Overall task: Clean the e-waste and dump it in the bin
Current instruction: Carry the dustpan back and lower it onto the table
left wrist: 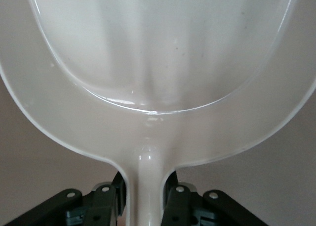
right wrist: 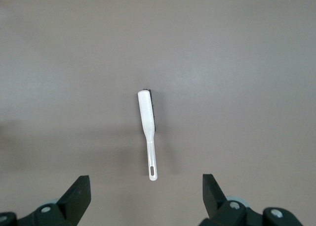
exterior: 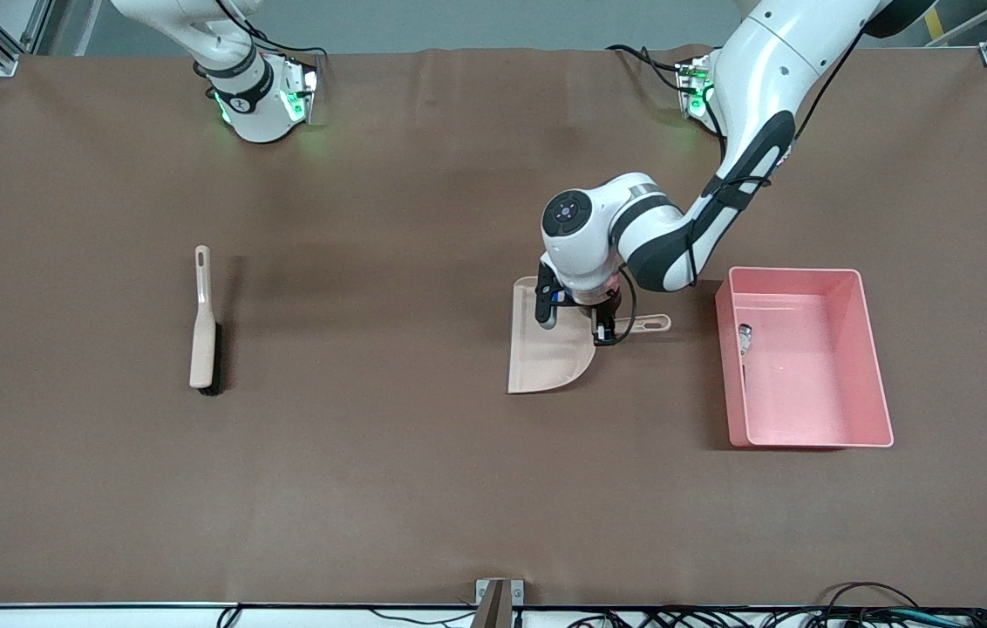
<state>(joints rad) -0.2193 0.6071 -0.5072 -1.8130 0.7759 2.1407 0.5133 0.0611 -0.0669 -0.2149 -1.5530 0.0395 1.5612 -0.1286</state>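
Clamped on the dustpan (exterior: 546, 349) handle, the left pincer (exterior: 603, 330) is seen just beside the bin (exterior: 868, 349), where a small piece of e-waste (exterior: 745, 337) lies. The right pincer (right wrist: 146, 196) is held spread above the brush (exterior: 204, 323), whose long axis runs toward the robots.

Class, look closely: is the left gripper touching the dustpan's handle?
Touching. The left wrist view shows the left gripper shut on the dustpan handle, fingers pressed against it.

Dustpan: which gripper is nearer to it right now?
Left. The left gripper is shut on the dustpan handle. The right gripper is open, up near its base, with the brush below it.
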